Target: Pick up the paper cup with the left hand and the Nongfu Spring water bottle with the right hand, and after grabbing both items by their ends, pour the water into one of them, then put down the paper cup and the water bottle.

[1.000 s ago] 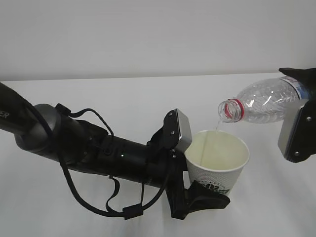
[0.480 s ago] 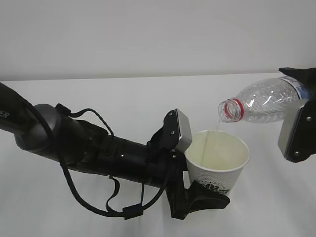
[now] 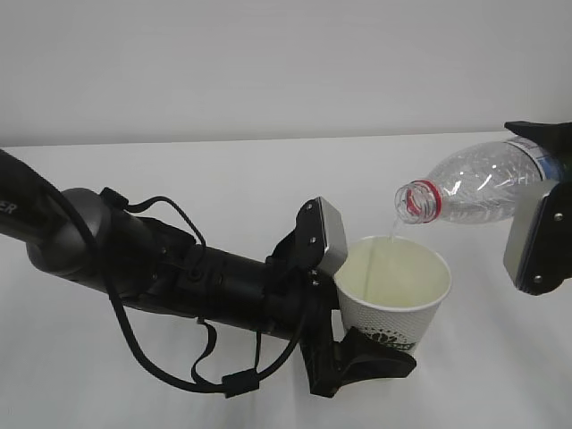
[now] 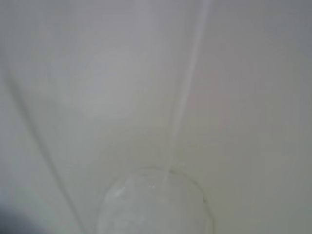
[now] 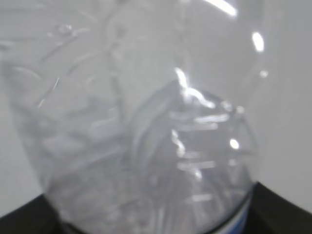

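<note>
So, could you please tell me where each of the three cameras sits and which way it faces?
Exterior: in front, slanting down at the table; both arms show, left pincer holding the paper cup.
Left wrist: looks into the cup at the falling water; a dark bit of the gripper shows at lower left.
Right wrist: against the bottle; dark pincer corners below.
Shared: the stream and the bottle also show outside.

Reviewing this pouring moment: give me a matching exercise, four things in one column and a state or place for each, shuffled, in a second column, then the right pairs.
Things:
1. paper cup
2. Nongfu Spring water bottle
3. water
4. table

States or places:
A. tipped on its side, open mouth toward the left of the exterior view
B. bare white surface beneath both arms
C. upright, gripped low on its side by the left hand
D. falling in a thin stream from mouth to cup

Pairs: 1-C, 2-A, 3-D, 4-B. The right hand holds the bottle at its far end.
</note>
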Motion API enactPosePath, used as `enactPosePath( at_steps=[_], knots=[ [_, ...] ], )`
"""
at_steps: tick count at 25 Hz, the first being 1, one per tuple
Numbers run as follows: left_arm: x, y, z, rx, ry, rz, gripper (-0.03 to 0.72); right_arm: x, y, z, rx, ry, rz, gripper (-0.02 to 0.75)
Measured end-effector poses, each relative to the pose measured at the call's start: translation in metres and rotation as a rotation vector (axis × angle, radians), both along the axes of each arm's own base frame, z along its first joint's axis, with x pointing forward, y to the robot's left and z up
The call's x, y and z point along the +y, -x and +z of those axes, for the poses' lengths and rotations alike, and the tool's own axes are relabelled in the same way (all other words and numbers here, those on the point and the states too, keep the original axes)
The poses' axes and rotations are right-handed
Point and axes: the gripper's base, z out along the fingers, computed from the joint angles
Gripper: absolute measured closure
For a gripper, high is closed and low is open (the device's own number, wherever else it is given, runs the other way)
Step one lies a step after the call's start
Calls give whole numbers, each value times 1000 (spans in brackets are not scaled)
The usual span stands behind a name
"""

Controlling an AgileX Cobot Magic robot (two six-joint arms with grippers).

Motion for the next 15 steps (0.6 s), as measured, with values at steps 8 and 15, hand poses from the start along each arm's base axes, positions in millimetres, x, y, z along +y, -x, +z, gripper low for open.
enactPosePath(
  at_steps=[8, 15],
  knots=[
    [0, 0, 0, 0, -1, 1, 137, 0, 0, 0, -2, 0, -1, 253],
    [0, 0, 0, -2, 0, 1, 137, -1, 0, 0, -1, -10, -11, 253]
  ],
)
